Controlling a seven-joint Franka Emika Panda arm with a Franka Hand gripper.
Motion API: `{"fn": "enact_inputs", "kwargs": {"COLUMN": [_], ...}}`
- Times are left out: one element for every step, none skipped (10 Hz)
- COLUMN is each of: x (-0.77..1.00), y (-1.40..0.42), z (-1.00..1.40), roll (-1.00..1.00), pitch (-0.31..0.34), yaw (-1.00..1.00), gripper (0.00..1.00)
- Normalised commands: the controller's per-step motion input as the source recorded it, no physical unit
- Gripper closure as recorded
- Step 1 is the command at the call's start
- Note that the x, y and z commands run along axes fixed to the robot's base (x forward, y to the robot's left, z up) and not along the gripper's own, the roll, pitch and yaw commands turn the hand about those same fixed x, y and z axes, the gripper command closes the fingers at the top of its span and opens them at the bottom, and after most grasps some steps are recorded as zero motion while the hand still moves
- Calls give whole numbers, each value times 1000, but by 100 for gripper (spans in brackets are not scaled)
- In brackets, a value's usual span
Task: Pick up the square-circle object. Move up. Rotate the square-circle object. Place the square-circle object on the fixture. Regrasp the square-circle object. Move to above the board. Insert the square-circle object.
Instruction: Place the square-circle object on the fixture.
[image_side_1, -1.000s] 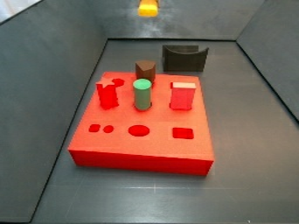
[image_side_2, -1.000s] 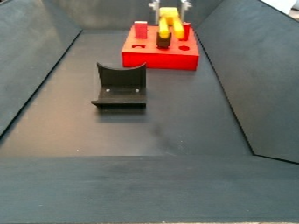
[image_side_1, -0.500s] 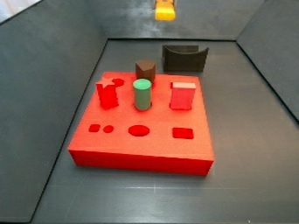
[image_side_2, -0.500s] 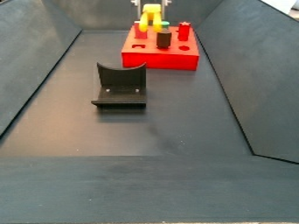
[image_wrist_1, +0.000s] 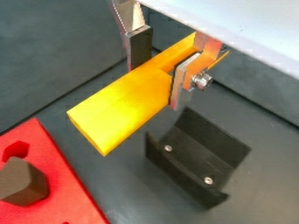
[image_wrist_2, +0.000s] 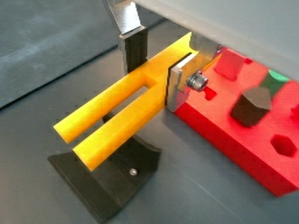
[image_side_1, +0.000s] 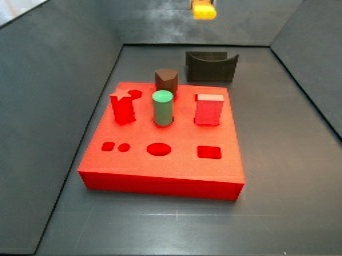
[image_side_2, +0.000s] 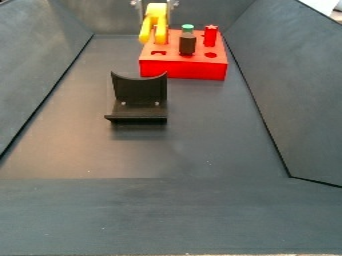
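Working down by size, the red board (image_side_1: 160, 140) sits mid-floor in a side view, carrying a green cylinder (image_side_1: 162, 107), a brown peg (image_side_1: 166, 80) and 2 red pegs, with open holes along its near edge. Behind it stands the fixture (image_side_1: 211, 66), a dark bracket with a U-cut on top, apart from the board; its cradle is empty in both side views.

Gripper (image_wrist_1: 163, 52): high above the floor, over the region between fixture and board. Wrist views put the fixture (image_wrist_1: 197, 156) directly beneath the held piece and the board's corner (image_wrist_1: 35, 188) beside it.

Square-circle object (image_wrist_1: 131, 102): airborne, lying roughly horizontal, clamped near mid-length with the solid end sticking out one side and the prongs out the other. Jaws clenched on it, the silver finger plates (image_wrist_2: 179, 77) flat against opposite faces. A side view shows only its yellow end (image_side_1: 203, 10) (image_side_2: 155, 22) at the top edge; another shows it in front of the board.

Handling judgement: reads as a rigid, light, smooth-faced bar with a slot along its length (image_wrist_2: 111, 118). Smooth faces could slip or pivot under an off-centre grip. Flat sides suit the pads; a regrasp at the solid end should suit insertion.

Step judged: carrying toward the fixture, placement not yet done.
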Motion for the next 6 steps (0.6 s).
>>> {"fn": "enact_inputs", "kwargs": {"x": [558, 470, 360, 312, 207, 166], "y": [396, 199, 83, 81, 63, 58], "z": [-36, -26, -6, -3, -17, -22], "roll": [-1000, -1000, -1000, -1000, -1000, -1000], "pitch": [-77, -60, -24, -4, 33, 49], "yaw": [41, 37, 35, 33, 19, 12], "gripper": [100, 100, 100, 100, 100, 100]}}
